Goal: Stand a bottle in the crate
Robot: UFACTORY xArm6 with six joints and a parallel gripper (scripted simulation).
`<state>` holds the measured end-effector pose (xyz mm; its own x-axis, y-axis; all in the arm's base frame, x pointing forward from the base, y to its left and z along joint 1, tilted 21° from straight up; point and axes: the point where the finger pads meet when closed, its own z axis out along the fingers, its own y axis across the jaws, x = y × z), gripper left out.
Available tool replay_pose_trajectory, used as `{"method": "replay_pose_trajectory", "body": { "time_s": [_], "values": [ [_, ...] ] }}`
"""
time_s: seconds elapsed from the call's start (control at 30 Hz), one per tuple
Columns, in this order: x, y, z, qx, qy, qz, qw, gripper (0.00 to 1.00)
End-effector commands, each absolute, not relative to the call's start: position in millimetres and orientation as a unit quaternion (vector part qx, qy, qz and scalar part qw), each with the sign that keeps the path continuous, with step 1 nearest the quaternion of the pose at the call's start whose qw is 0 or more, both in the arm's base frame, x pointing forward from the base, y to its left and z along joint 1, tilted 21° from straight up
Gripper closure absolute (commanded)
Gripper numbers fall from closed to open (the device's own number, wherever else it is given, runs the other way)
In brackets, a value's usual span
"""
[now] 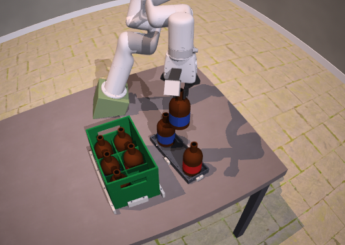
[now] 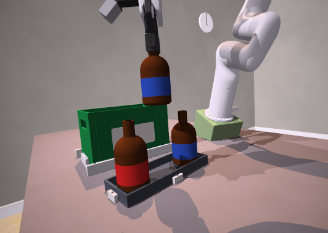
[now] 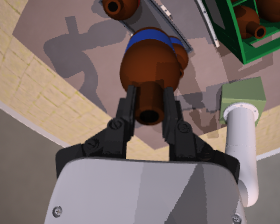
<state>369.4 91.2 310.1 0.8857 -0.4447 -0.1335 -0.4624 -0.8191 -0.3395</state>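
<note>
My gripper (image 1: 184, 94) (image 2: 152, 48) (image 3: 149, 97) is shut on the neck of a brown bottle with a blue band (image 1: 179, 112) (image 2: 155, 79) (image 3: 151, 63). It holds the bottle upright in the air above the middle of the dark tray (image 1: 176, 154) (image 2: 154, 190). A second blue-banded bottle (image 1: 166, 131) (image 2: 184, 140) and a red-banded bottle (image 1: 192, 159) (image 2: 131, 159) (image 3: 118, 3) stand upright on the tray. The green crate (image 1: 136, 183) (image 2: 102, 125) (image 3: 247, 47) stands left of the tray with several bottles in its cells. Its front right cell (image 1: 140, 168) is empty.
The arm's green base block (image 1: 108, 104) (image 2: 219, 128) (image 3: 244, 99) stands behind the crate. White stops lie along the crate's and the tray's edges. The table's front and right edges are close to the tray.
</note>
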Motion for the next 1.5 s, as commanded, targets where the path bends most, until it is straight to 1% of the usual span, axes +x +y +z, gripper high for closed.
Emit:
{"method": "replay_pose_trajectory", "body": {
  "time_s": [0.0,1.47],
  "values": [
    [370,91,312,-0.953,0.238,0.022,0.185,1.00],
    [379,79,308,-0.953,0.238,0.022,0.185,1.00]
  ]
}}
